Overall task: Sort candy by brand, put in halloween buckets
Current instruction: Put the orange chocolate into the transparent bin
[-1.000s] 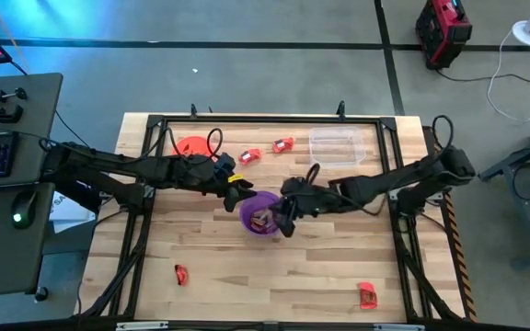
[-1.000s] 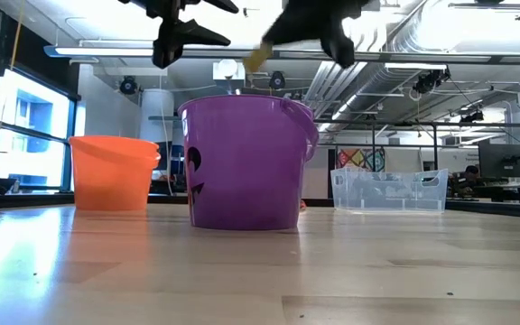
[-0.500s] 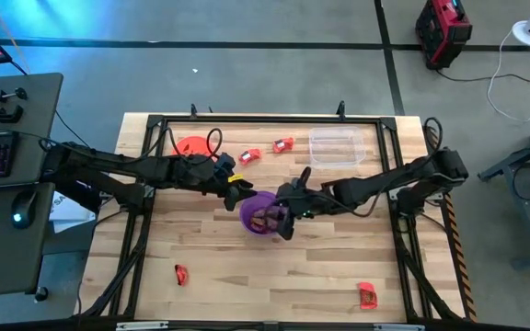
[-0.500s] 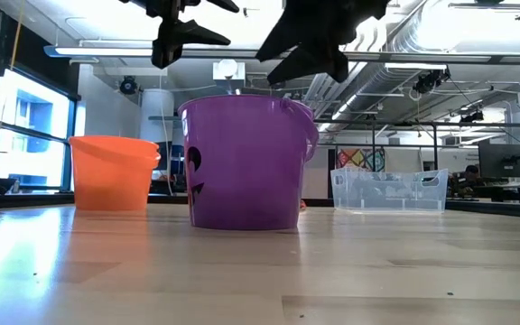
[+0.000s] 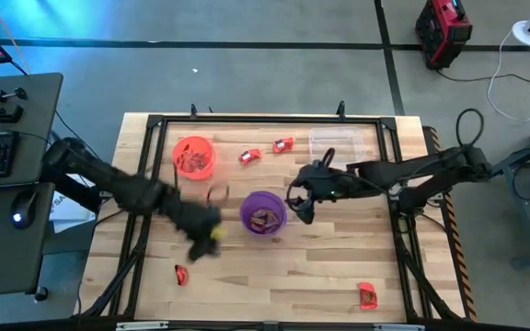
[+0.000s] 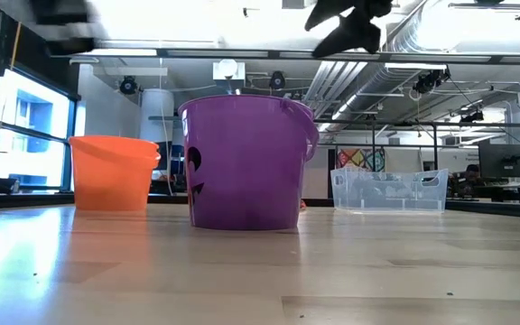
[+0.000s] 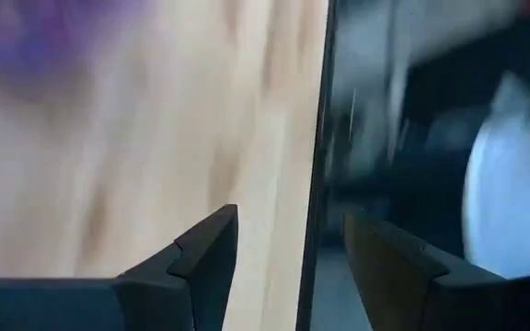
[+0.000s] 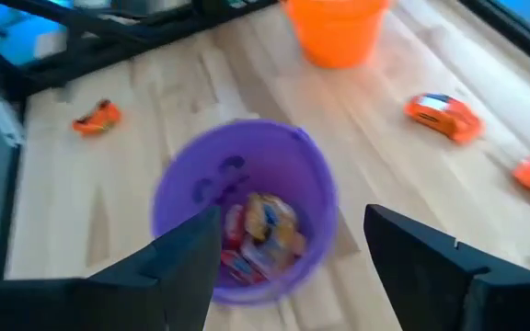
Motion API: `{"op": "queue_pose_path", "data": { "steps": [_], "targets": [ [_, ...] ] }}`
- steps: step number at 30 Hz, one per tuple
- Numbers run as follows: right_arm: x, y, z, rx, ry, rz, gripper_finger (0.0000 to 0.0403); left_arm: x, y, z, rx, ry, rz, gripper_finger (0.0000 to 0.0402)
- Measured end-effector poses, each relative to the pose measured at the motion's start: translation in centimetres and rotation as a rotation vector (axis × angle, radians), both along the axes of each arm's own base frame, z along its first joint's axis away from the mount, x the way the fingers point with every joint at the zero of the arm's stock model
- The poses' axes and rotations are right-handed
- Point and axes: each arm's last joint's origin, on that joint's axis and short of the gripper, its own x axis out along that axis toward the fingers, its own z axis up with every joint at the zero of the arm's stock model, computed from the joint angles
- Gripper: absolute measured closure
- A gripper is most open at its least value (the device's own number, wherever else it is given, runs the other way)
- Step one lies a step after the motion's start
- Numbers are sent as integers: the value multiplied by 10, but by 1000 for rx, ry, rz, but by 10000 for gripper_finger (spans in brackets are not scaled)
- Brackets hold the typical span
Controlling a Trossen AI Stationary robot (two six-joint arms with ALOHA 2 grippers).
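Observation:
The purple bucket (image 5: 263, 213) stands upright on its base at mid-table, with several wrapped candies (image 8: 258, 232) inside. The orange bucket (image 5: 194, 156) stands at the far left, also with candy in it. Loose candies lie on the table at the far middle (image 5: 249, 156) (image 5: 283, 144), near left (image 5: 181, 273) and near right (image 5: 367, 294). My right gripper (image 8: 293, 221) hangs open just right of the purple bucket and above its rim, holding nothing. My left gripper (image 7: 288, 230) is open and empty, in the air over the near left of the table (image 5: 201, 250).
A clear rectangular tub (image 5: 331, 145) stands at the far right of the table. A dark metal frame (image 5: 247, 119) runs along the table's edges. In the left wrist view the table's edge (image 7: 320, 138) lies ahead of the fingers.
My right gripper has opened over the purple bucket, let a yellowish candy drop, and drawn back up and toward the table's right edge. My left gripper, open throughout, has swung quickly from beside the purple bucket toward the table's near left.

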Motion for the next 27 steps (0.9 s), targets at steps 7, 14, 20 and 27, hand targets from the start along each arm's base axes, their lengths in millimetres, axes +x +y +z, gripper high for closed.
{"op": "queue_pose_path", "data": {
  "steps": [7, 14, 20, 27],
  "targets": [
    [-8, -2, 3, -17, 24, -26, 144, -68, -63, -32, 334, 279, -321, 218],
    [-5, -2, 0, 12, 23, -66, 144, -73, -77, -73, 445, 372, -356, 218],
    [-5, -1, 0, 36, 20, -84, 144, -86, -67, -95, 400, 468, -262, 218],
    [-5, -1, 0, 38, 20, -84, 144, -81, -73, -99, 333, 323, -293, 218]
  ]
}}
